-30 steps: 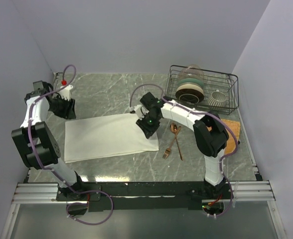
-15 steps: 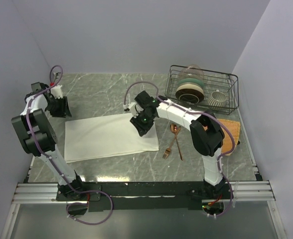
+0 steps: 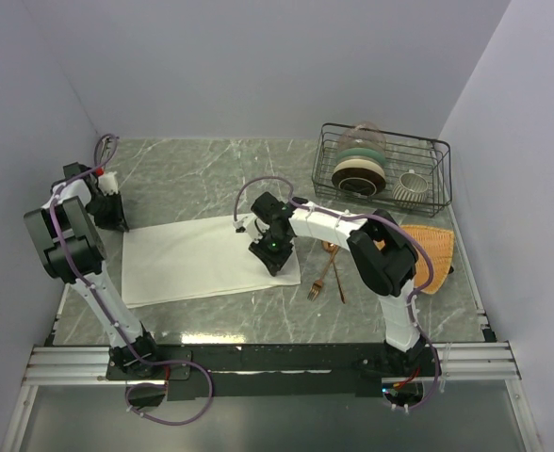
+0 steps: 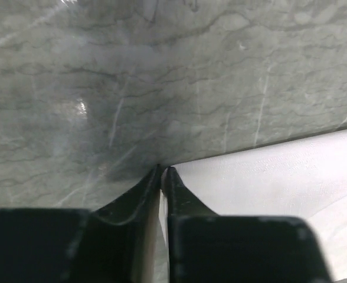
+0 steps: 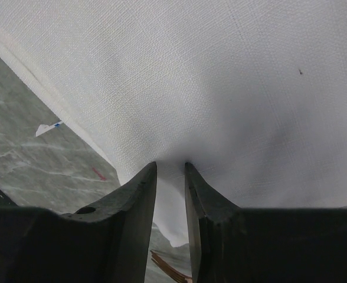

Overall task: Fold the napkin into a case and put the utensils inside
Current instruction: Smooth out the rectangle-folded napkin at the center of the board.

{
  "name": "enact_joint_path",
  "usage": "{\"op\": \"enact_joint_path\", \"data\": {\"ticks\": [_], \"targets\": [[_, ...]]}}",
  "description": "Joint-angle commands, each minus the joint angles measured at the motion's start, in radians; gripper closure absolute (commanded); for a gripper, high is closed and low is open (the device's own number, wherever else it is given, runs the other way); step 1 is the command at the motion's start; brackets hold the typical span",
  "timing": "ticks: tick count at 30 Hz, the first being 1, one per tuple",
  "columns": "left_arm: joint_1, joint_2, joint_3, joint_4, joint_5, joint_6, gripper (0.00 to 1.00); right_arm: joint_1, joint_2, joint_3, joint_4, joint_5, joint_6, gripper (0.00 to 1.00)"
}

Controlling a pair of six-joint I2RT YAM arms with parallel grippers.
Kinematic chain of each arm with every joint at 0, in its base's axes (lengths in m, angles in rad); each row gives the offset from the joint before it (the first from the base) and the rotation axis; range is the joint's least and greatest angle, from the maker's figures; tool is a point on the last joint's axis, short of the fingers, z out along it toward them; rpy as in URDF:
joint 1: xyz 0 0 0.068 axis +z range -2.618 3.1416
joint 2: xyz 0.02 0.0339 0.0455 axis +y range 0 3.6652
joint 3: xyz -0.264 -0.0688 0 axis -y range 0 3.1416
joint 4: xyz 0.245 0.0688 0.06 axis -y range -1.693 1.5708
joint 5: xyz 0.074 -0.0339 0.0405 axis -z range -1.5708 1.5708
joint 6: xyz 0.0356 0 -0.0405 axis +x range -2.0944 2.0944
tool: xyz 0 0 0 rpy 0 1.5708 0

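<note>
From above, the napkin [image 3: 202, 264] is lying flat, folded into a long strip, left of centre on the worktop [image 3: 202, 179]. The left claw [image 3: 114, 213] is sitting on its far left corner, close to the worktop's left edge. The right claw [image 3: 275, 252] is bearing down near its right edge. The utensils [image 3: 326, 275] are lying crossed just beside that right edge, off the cloth. The danger here is that any pull on the cloth by the right arm is going to sweep past the cutlery, and a dragged hem could be shoving it out of line.

On the left wrist, the jaws are standing almost together, tips right at the very point of the corner, with a pale sliver of cloth showing between them. That looks like a shallow bite. If the arm lifts fast, the corner could be slipping free and the fold going crooked.

On the right wrist, the jaws are narrow, and the fabric is lying smooth under the gap, so this claw is not yet holding a pinch of napkin. The two claws are sitting unevenly, so a mismatched pull could be twisting the sheet instead of creasing it.
</note>
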Motion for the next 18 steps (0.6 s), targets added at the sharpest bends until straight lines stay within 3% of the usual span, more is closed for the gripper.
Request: {"op": "enact_joint_path", "data": {"ticks": [1,4,7,9,11,14,18], "targets": [[0.014,0.023,0.070,0.010,-0.035,-0.012,0.91,-0.004,0.020,-0.050,0.024,0.071,-0.023,0.66],[0.017,0.025,0.098,0.005,-0.047,0.000,0.99,-0.004,0.017,-0.056,0.027,0.079,-0.029,0.66],[0.017,0.022,0.098,-0.007,-0.030,0.021,0.96,-0.004,0.014,-0.044,0.023,0.068,-0.025,0.66],[0.017,-0.004,0.084,-0.012,0.031,0.034,0.70,-0.004,0.005,-0.025,0.009,0.042,-0.015,0.62],[0.016,-0.039,0.049,0.011,0.076,0.038,0.53,-0.004,-0.025,0.009,0.007,-0.010,-0.003,0.53],[0.017,-0.122,0.016,0.027,0.145,0.040,0.50,-0.029,-0.089,0.053,0.014,-0.080,0.040,0.41],[0.019,-0.254,-0.033,0.042,0.197,0.061,0.48,-0.110,-0.160,0.075,0.024,-0.108,0.156,0.34]]}}
